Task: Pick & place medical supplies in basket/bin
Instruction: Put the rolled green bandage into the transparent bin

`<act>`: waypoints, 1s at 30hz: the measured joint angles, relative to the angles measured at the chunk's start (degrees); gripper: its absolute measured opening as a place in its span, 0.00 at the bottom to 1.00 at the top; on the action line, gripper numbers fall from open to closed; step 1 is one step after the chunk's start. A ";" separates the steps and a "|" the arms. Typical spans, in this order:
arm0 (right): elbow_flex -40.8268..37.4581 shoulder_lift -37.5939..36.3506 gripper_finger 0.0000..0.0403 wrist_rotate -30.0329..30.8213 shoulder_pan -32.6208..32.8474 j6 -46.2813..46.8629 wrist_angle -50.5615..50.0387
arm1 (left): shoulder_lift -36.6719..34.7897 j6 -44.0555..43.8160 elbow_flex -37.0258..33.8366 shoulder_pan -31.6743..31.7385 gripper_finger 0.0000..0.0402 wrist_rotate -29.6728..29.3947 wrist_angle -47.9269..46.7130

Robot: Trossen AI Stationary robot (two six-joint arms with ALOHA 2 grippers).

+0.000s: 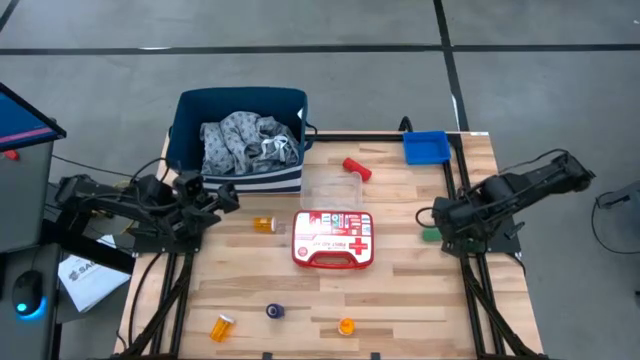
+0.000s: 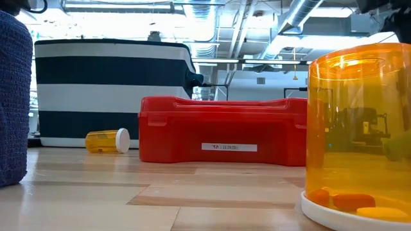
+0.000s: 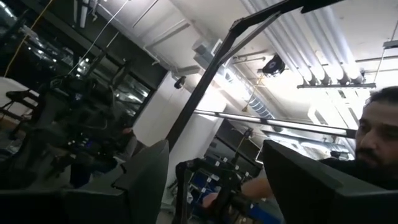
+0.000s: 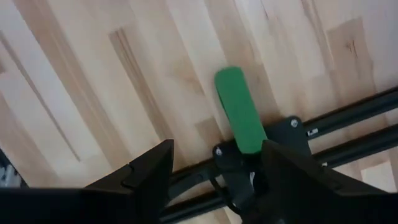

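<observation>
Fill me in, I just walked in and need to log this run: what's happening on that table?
Two robot arms are sorting medical supplies. The grey-white cloth already lies in the navy basket. The right gripper hangs open over the green cylinder at the table's right edge. The left gripper is open and empty beside the basket. Pill bottles, a red cylinder and the blue bin sit untouched.

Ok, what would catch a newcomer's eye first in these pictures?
The red-and-white first-aid case at the table's centre stands out, with the navy striped basket holding a grey patterned cloth behind it. Orange pill bottles lie scattered on the wood.
</observation>
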 joint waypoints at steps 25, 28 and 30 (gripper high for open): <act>-17.29 2.53 0.62 -7.32 -16.82 -35.45 8.28 | 9.41 -0.02 0.04 0.00 0.62 -1.44 4.19; -17.29 4.23 0.62 -7.80 -17.31 -35.32 10.35 | 9.67 0.17 0.04 0.00 0.62 -1.44 4.05; -17.29 6.26 0.62 -8.06 -17.42 -35.55 12.16 | 9.65 0.17 0.04 0.00 0.62 -1.44 4.15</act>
